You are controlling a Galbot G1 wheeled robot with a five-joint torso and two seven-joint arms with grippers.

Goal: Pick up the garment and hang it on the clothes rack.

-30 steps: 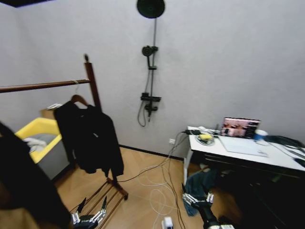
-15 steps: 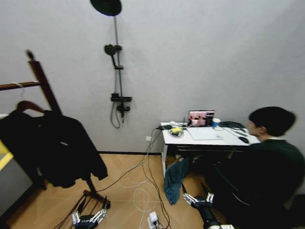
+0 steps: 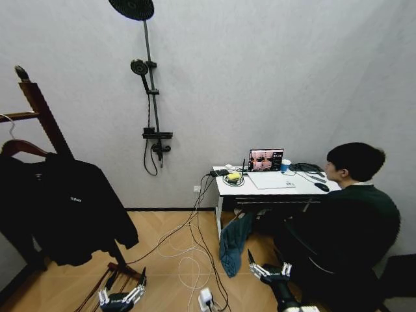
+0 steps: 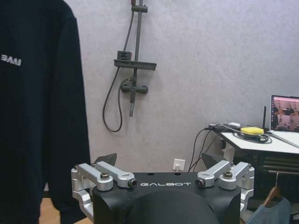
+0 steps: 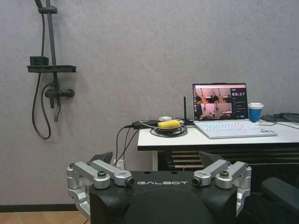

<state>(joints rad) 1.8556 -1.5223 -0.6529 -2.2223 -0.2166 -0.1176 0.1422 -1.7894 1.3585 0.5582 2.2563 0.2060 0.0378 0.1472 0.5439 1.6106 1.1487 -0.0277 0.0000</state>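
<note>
The garment [image 3: 65, 208], a black jacket with a small white chest mark, hangs on a wooden hanger [image 3: 19, 148] whose metal hook sits over the bar of the clothes rack [image 3: 40, 109] at the far left. Its sleeve and white mark [image 4: 10, 59] also fill one side of the left wrist view. My left gripper [image 3: 125, 281] is held level at about desk height, open and empty, its fingers [image 4: 105, 159] spread. My right gripper [image 3: 267, 266] points forward at about desk height, also open and empty [image 5: 156, 157].
A black shower pole [image 3: 148, 84] is fixed to the back wall. A white desk [image 3: 273, 187] with a laptop [image 3: 266, 159] stands at the right, with a seated person [image 3: 351, 227] beside it. Cables and a power strip [image 3: 205, 298] lie on the wooden floor. A blue cloth [image 3: 233, 244] hangs off the desk.
The whole picture has shifted left, so the camera has turned right: rack and garment slid to the left edge, and the seated person came into view. Both grippers stay open and level.
</note>
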